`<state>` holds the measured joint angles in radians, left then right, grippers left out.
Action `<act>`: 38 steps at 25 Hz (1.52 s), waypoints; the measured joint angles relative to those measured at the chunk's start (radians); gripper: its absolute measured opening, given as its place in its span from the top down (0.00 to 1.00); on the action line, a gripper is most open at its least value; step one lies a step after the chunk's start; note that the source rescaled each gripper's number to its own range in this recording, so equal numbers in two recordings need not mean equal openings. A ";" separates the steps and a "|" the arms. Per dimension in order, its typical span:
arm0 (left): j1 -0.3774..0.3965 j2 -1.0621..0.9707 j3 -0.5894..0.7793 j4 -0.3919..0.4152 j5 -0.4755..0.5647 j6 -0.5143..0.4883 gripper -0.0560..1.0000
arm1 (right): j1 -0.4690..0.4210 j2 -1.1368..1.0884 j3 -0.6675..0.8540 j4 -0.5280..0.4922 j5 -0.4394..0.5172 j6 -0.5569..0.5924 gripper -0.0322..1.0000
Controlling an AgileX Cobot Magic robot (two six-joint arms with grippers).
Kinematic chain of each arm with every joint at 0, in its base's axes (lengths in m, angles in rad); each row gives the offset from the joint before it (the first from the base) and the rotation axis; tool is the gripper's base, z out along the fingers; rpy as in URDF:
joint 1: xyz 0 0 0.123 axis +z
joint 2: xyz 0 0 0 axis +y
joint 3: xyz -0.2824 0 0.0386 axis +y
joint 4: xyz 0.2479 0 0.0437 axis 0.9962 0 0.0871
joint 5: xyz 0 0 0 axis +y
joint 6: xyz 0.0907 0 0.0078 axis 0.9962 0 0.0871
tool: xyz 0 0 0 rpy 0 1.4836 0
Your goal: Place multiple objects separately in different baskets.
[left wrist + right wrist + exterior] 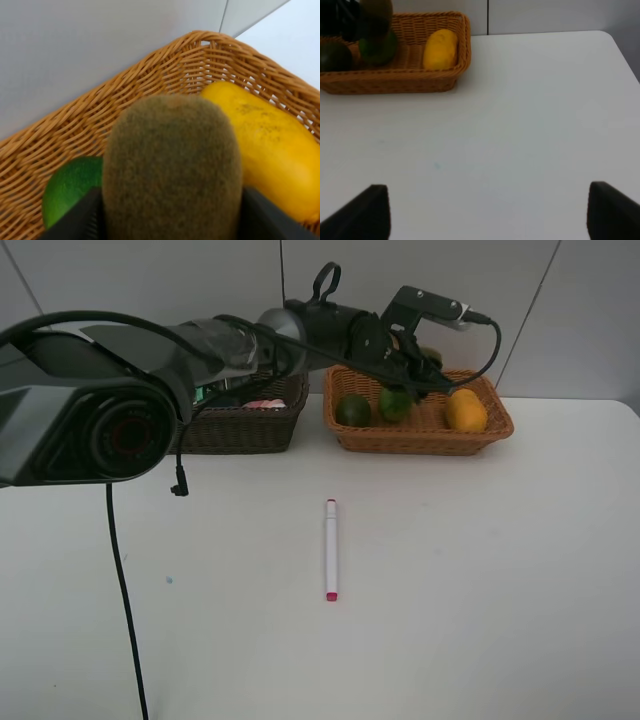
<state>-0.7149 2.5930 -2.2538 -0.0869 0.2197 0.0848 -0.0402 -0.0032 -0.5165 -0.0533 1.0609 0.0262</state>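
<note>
— Where is the fuzzy brown kiwi (172,167)?
— Between the left gripper (172,212) fingers, over the light woven basket (495,425) at one o'clock — fruits belong there.
— Clamped?
— I cannot tell.

fuzzy brown kiwi (172,167) sits between the left gripper's (172,210) fingers, over the tan basket (150,75); mango (272,150) beside it.
</note>
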 joint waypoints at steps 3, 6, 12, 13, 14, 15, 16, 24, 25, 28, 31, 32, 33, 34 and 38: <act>0.000 0.000 0.000 -0.003 -0.013 0.000 0.06 | 0.000 0.000 0.000 0.000 0.000 0.000 0.02; 0.000 0.000 0.000 -0.006 -0.011 0.002 0.01 | 0.000 0.000 0.000 0.000 0.000 0.000 0.02; 0.000 0.000 0.000 -0.006 -0.010 0.003 0.00 | 0.000 0.000 0.000 0.000 0.000 0.000 0.02; 0.000 0.000 0.000 -0.006 -0.010 0.003 0.00 | 0.000 0.000 0.000 0.000 0.000 0.000 0.02; 0.000 0.000 0.000 -0.006 -0.010 0.003 0.00 | 0.000 0.000 0.000 0.000 0.000 0.000 0.02; 0.000 0.000 0.000 -0.006 -0.010 0.003 0.00 | 0.000 0.000 0.000 0.000 0.000 0.000 0.02; 0.000 0.000 0.000 -0.006 -0.010 0.003 0.00 | 0.000 0.000 0.000 0.000 0.000 0.000 0.02; 0.000 -0.027 0.000 -0.006 0.072 0.003 0.00 | 0.000 0.000 0.000 0.000 0.000 0.000 0.02; 0.000 -0.034 0.000 -0.007 0.095 0.002 0.00 | 0.000 0.000 0.000 0.000 0.000 0.000 0.02; 0.000 -0.069 0.000 -0.008 0.164 -0.021 0.00 | 0.000 0.000 0.000 0.000 0.000 0.000 0.02; 0.000 -0.112 0.000 -0.009 0.239 -0.066 0.00 | 0.000 0.000 0.000 0.000 0.000 0.000 0.02; 0.000 -0.123 0.000 -0.009 0.263 -0.085 0.00 | 0.000 0.000 0.000 0.000 0.000 0.000 0.02; 0.000 -0.137 0.000 -0.009 0.295 -0.101 0.00 | 0.000 0.000 0.000 0.000 0.000 0.000 0.02; 0.000 -0.150 -0.002 -0.009 0.329 -0.116 0.00 | 0.000 0.000 0.000 0.000 0.000 0.000 0.02; 0.000 -0.195 -0.002 -0.006 0.485 -0.205 0.00 | 0.000 0.000 0.000 0.000 0.000 0.000 0.02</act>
<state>-0.7149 2.3976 -2.2562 -0.0930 0.7049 -0.1197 -0.0402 -0.0032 -0.5165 -0.0533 1.0609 0.0262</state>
